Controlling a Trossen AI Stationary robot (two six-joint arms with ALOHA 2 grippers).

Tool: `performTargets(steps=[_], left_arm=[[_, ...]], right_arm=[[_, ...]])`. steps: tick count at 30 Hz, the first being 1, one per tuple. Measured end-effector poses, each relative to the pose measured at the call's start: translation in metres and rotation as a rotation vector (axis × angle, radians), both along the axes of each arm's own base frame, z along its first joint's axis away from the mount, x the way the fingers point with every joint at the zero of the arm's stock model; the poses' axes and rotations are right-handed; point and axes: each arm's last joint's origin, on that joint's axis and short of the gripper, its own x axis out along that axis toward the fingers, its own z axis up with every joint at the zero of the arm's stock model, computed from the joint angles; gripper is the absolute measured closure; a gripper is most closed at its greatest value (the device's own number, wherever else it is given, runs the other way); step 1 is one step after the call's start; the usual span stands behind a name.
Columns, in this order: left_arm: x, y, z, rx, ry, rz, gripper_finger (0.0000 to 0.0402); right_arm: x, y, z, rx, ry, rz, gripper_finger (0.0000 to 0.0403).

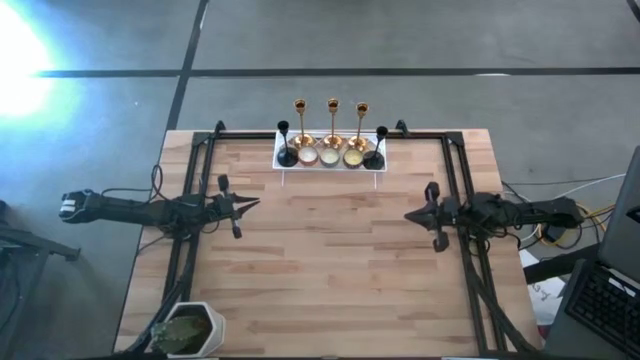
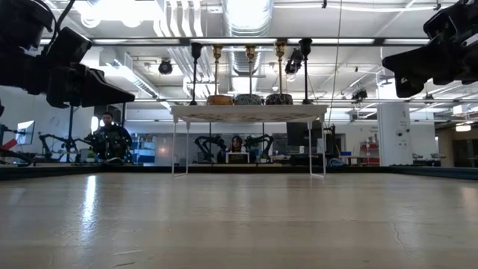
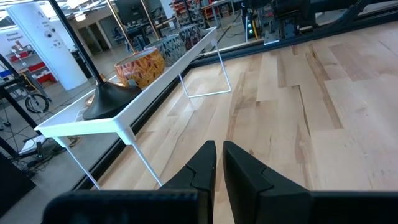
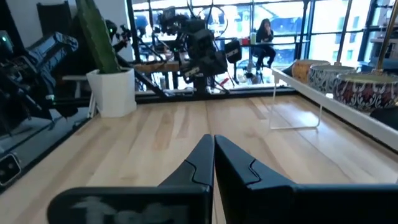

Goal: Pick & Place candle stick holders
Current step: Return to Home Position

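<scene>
Watching the left gripper (image 1: 252, 204) hovering over the left side of the table (image 1: 330, 270), fingers drawn together and gripping nothing. Seeing the right gripper (image 1: 410, 215) hanging opposite over the right side, fingers likewise pressed together, carrying nothing. Finding the candle stick holders (image 1: 330, 157) all standing on the white tray (image 1: 330, 168) at the far middle edge: gold sticks behind, cream-gold cups in front, black ones flanking them — well apart from both grippers.

Glare whitens the floor (image 1: 22, 58); ceiling lights (image 2: 246, 10) blaze.
</scene>
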Motion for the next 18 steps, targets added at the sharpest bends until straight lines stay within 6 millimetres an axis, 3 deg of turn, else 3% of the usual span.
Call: performTargets(steps=[11, 15, 18], left_arm=[[-0.002, 0.000, 0.003, -0.023, -0.041, -0.017, 0.0368], [-0.011, -0.002, 0.007, -0.218, -0.147, -0.053, 0.0368], [-0.017, -0.005, 0.014, -0.277, -0.228, -0.207, 0.0368]], right_arm=[[0.001, 0.000, -0.001, -0.001, 0.009, 0.003, 0.0394], [0.001, 0.000, -0.001, -0.001, 0.008, 0.003, 0.0394], [0.001, 0.000, -0.001, -0.002, 0.009, 0.003, 0.0394]])
